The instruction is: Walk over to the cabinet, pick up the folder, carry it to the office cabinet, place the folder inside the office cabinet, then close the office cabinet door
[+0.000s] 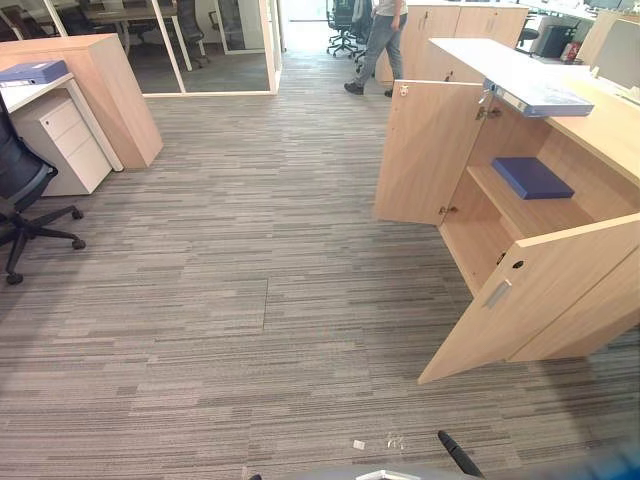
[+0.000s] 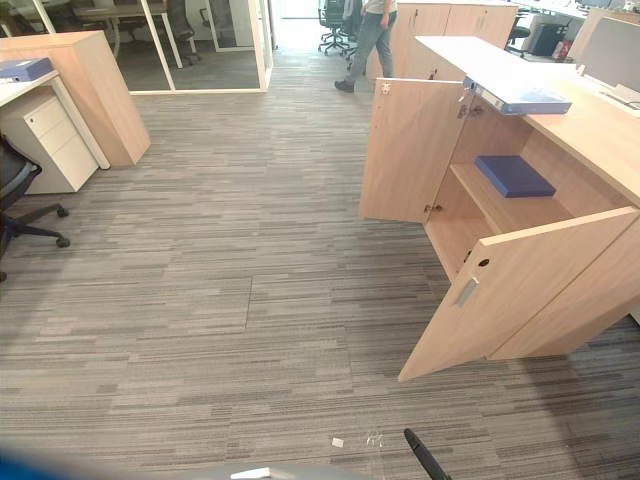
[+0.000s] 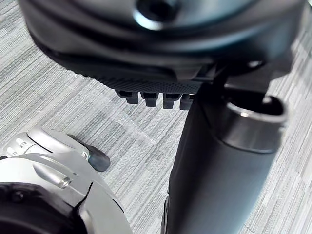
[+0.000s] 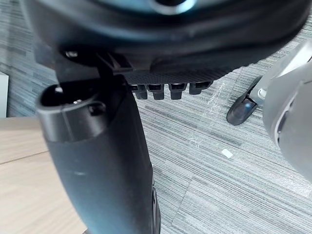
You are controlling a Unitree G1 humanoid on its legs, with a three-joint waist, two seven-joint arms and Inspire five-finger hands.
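Floor (image 1: 250, 300): grey striped carpet, running from the near edge to the glass partition (image 1: 200, 45) at the far side.
Cabinet (image 1: 605, 130): pale wood, low, at the right; both doors stand open toward the floor.
Near door (image 1: 540, 300): swung wide, a metal handle on its outer face.
Far door (image 1: 430, 150): swung wide, its inner face toward the shelf.
Desk (image 1: 105, 90): white, at the far left, well apart from the cabinet.
Chair (image 1: 20, 190): black, on castors, at the left edge beside the desk.
Drawers (image 1: 65, 140): white unit under the desk's near edge.
Person (image 1: 380, 45): grey trousers and dark shoes, standing on the carpet past the cabinet's far end.
Shelf (image 1: 530, 215): inside the cabinet, between the two doors.
Shelf folder (image 1: 531, 177): dark blue, flat on the shelf.
Top folder (image 1: 545, 98): blue, flat at the front edge of the cabinet top, above the opening.
Desk folder (image 1: 32, 72): blue, flat on the desk's right end.
Left hand (image 3: 146, 73): fingers straight, empty, above the carpet.
Right hand (image 4: 175, 68): fingers straight, empty, above the carpet.
Scrap (image 1: 358, 444): small, white, on the carpet at the near edge.
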